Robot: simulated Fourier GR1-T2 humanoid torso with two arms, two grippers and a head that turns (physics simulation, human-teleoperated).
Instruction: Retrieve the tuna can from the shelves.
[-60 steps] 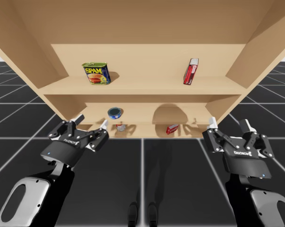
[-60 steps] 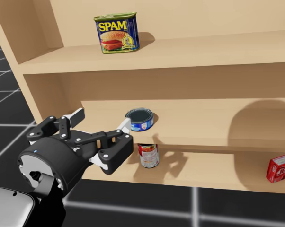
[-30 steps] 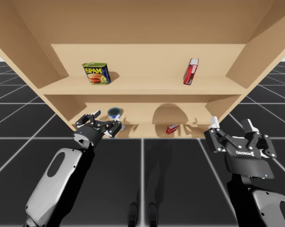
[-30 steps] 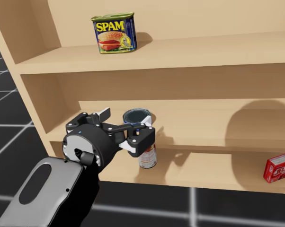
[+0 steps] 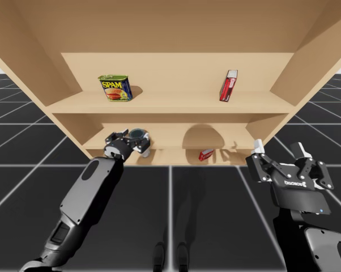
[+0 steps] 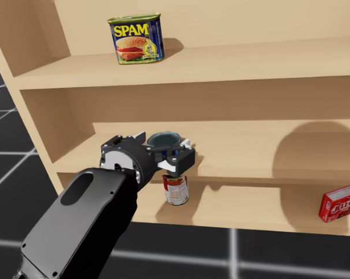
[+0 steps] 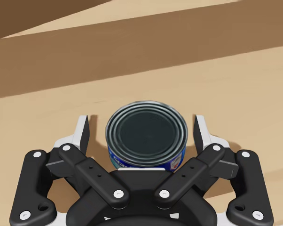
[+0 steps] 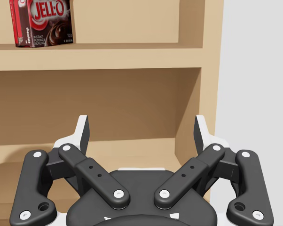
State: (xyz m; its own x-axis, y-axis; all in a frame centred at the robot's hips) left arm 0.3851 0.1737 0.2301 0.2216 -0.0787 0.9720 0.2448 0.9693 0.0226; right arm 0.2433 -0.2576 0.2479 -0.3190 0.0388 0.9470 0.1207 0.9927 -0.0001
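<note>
The tuna can [image 7: 147, 136], low and blue with a dark ringed lid, stands on the middle shelf [image 5: 227, 143]. My left gripper [image 7: 141, 127] is open around it, one finger on each side with a gap to the can's wall. In the high view the left gripper [image 5: 131, 141] sits at the shelf's front, the tuna can [image 5: 139, 134] just past it. From the head view, the tuna can [image 6: 165, 138] peeks over the left gripper [image 6: 163, 147]. My right gripper [image 5: 278, 150] hangs open in front of the shelves' right side, holding nothing; the right gripper [image 8: 141, 127] faces the right upright.
A green and yellow rectangular tin [image 5: 115, 88] and a tall red box [image 5: 229, 85] stand on the top shelf. Below the tuna can, a red and white can [image 6: 176, 189] stands on the bottom shelf, with a small red box [image 6: 339, 203] further right.
My left arm has reached forward into the middle shelf, and its open fingers now flank the tuna can. My head has turned slightly. The right gripper barely moved.
</note>
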